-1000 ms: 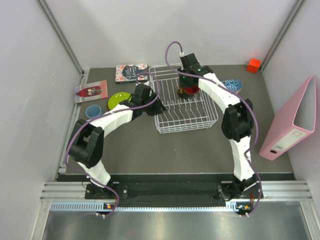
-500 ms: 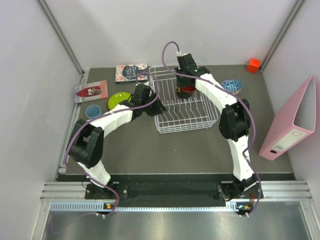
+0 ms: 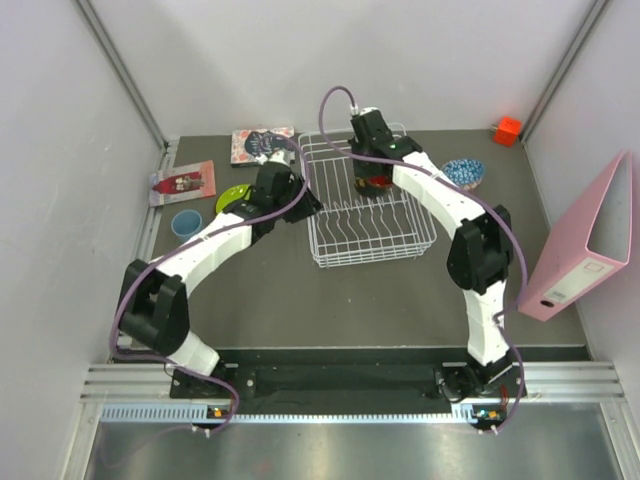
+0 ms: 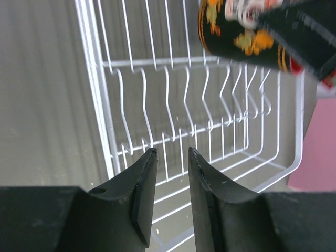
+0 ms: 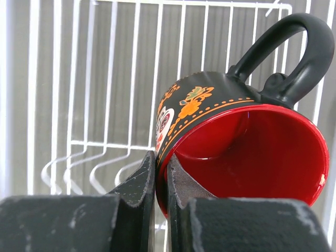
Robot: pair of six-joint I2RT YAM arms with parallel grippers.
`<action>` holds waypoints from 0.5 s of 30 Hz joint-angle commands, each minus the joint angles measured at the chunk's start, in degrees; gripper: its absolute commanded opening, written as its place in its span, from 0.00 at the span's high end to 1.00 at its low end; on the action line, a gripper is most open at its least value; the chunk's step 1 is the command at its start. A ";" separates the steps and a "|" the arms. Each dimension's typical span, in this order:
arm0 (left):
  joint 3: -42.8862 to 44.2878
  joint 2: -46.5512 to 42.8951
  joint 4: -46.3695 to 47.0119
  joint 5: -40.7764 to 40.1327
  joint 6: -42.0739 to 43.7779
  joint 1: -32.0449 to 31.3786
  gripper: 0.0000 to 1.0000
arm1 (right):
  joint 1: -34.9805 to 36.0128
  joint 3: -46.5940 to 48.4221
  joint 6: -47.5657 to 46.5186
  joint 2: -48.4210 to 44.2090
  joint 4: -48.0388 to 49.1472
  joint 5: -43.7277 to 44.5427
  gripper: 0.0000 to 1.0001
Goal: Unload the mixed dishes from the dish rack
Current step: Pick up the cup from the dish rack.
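Note:
The white wire dish rack (image 3: 372, 232) stands mid-table. My right gripper (image 3: 374, 176) is over its far part, shut on the rim of the black cartoon mug (image 5: 210, 105) with red inside, one finger inside and one outside; the mug hangs tilted above the wires. My left gripper (image 3: 306, 206) is at the rack's left side, jaws slightly apart and empty, as the left wrist view (image 4: 172, 152) shows. A lime-green plate (image 3: 232, 197), a pale blue cup (image 3: 185, 222) and a blue-dotted bowl (image 3: 463, 172) lie on the table. The red floral plate and beige bowl are out of view.
Two printed cards (image 3: 262, 143) (image 3: 183, 182) lie at the back left. A small orange-red block (image 3: 508, 130) sits in the far right corner. A pink binder (image 3: 585, 240) leans against the right wall. Grey walls close in the table.
My left arm has stretched farther out, its gripper now higher along the rack's left side and covering more of the green plate. My right gripper has risen slightly with the mug.

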 commanded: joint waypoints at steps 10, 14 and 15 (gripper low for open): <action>2.43 -15.41 -6.76 -24.94 0.27 1.16 0.59 | 14.96 -2.08 -8.23 -22.58 3.98 8.41 1.00; 3.04 -18.31 -13.43 -29.25 -0.79 2.74 0.59 | 22.44 -6.73 -14.02 -27.25 4.78 7.61 1.00; 3.13 -19.54 -14.32 -30.12 -0.88 3.79 0.59 | 24.02 -7.44 -14.48 -27.96 4.43 7.44 1.00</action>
